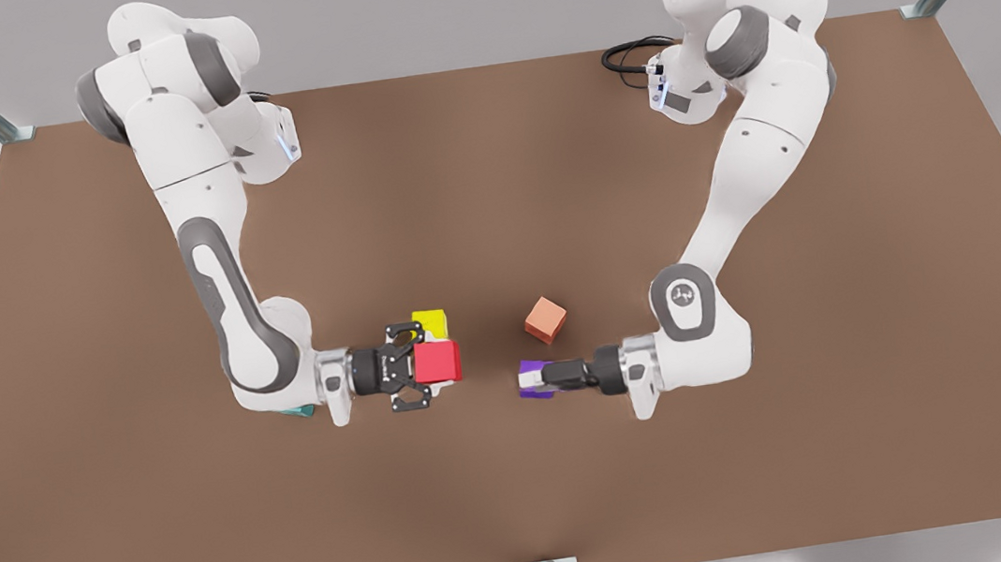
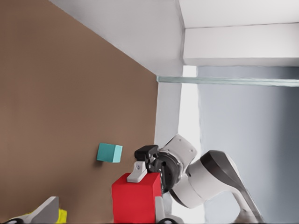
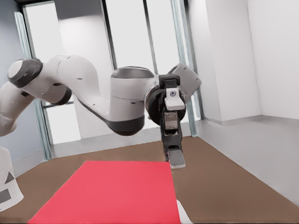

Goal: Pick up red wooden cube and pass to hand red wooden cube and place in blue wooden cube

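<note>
Red wooden cube sits clamped in the right gripper's fingers, above the desk. Straight across from the cube, near but apart, the left gripper faces it, fingers spread and empty. The blue wooden cube lies beyond the red cube, behind the right arm.

Both arms are reaching low toward the centre, wrists level and facing each other: the right gripper on the front view's left is clamping the red cube, while the left gripper is hovering spread apart.
</note>
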Motion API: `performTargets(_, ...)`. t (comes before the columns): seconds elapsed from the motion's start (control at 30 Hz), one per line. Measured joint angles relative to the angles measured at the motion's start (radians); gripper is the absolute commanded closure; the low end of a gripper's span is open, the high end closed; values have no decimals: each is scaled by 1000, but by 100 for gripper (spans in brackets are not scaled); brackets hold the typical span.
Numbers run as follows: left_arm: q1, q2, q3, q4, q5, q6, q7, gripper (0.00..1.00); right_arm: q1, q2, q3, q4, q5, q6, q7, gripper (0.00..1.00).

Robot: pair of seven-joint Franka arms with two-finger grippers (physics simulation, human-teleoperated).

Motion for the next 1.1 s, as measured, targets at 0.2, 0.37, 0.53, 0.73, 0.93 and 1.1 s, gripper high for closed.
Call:
performTargets(0.2,199,-371,-14,68,886,-543,-94,0,-155,-12,-69,48,-501,-57,61,39)
performTargets(0.37,-179,-714,558,-297,934,-669,-139,0,-148,-96,-157,117,-1030,-107,172,38)
performTargets(0.53,-203,-748,667,-339,896,-694,-149,0,-72,-173,-159,57,-1337,-98,349,38)
performTargets(0.73,-194,-742,671,-335,840,-706,-157,0,-40,-217,-159,-100,-1482,56,567,37)
performTargets(0.93,-171,-727,669,-336,798,-705,-162,0,-38,-217,-157,-175,-1500,281,733,37)
performTargets(1.1,-171,-723,669,-336,791,-705,-165,0,-27,-226,-157,-262,-1478,407,839,36)
